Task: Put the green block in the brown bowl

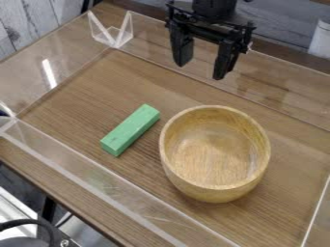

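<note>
Fingers (pixel 206 60) are spread wide, pointing down, nothing between them and touching nothing. I've got them hanging over the far part of the wooden surface (pixel 77 106), above and behind the brown bowl (pixel 215 152).

Green block (pixel 130 130) lies flat on the surface, long axis running diagonally, just beside the bowl's left rim but apart from it (a small gap shows, no contact as far as I can see). Bowl is empty.

Step as I read it: approach, grasp not started. Next move calls for bringing the fingers toward the near left until they're over the block, turning the wrist so they straddle its narrow width, then dropping down to close on it. Block sits close to the bowl, so I'd watch the right finger against the rim. A clear acrylic wall (pixel 52 159) rings the workspace; worth keeping off it.
</note>
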Robot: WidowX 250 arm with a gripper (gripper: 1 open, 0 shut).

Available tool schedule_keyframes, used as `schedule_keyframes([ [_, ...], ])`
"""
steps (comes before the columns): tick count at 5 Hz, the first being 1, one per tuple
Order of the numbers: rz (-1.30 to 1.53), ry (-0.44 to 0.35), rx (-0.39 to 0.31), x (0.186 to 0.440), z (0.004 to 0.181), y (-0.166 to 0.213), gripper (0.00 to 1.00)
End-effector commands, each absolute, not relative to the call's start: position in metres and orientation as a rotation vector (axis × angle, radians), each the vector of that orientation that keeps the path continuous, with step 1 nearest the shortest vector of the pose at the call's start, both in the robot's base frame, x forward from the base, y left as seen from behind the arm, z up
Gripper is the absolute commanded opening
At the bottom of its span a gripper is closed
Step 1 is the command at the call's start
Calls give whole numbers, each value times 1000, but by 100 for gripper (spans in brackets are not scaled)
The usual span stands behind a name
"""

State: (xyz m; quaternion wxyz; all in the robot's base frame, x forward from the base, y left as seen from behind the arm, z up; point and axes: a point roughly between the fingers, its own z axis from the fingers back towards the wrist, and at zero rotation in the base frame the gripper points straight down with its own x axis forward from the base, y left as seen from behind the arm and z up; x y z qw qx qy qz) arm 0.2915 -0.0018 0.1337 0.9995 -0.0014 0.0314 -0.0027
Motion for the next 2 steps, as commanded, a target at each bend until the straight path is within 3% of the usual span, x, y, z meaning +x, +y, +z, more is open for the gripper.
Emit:
schedule_keyframes([
  [1,-19,88,-1,287,125,1,100],
  [2,-73,112,-1,266,116,17,100],
])
